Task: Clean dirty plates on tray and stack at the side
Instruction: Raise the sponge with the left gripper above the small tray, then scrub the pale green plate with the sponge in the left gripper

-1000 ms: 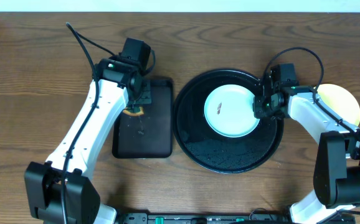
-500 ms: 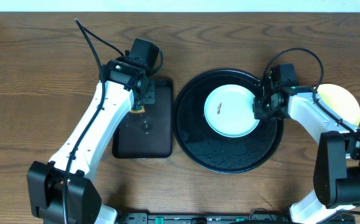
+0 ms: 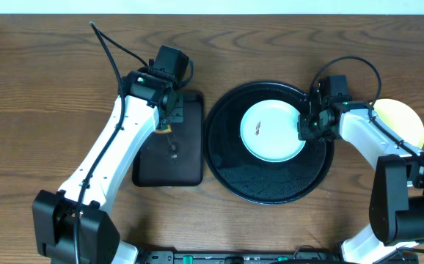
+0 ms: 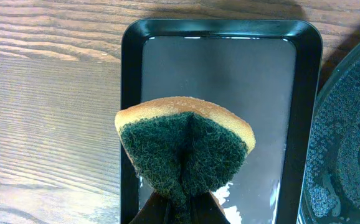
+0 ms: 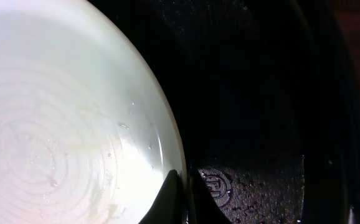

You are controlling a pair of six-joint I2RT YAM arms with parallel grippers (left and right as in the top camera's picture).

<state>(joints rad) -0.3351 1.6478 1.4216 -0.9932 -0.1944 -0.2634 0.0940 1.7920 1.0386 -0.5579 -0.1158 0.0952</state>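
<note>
Brown wooden table [image 3: 50,88]: left gripper [image 4: 180,211] clamps a green-and-yellow sponge [image 4: 186,152] beside the round glossy black tray [image 3: 271,187]. Right gripper [image 5: 181,199] pinches the rim of the pale mint plastic plate [image 3: 278,139]. Scrubbing comes next, I'd say.

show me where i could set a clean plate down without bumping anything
Bare wood far left of the small rectangular tray, and the strip behind both trays. The front half of the round tray is bare. Crowded: the right gripper on the mint plate, its arm over the yellow plate.
</note>
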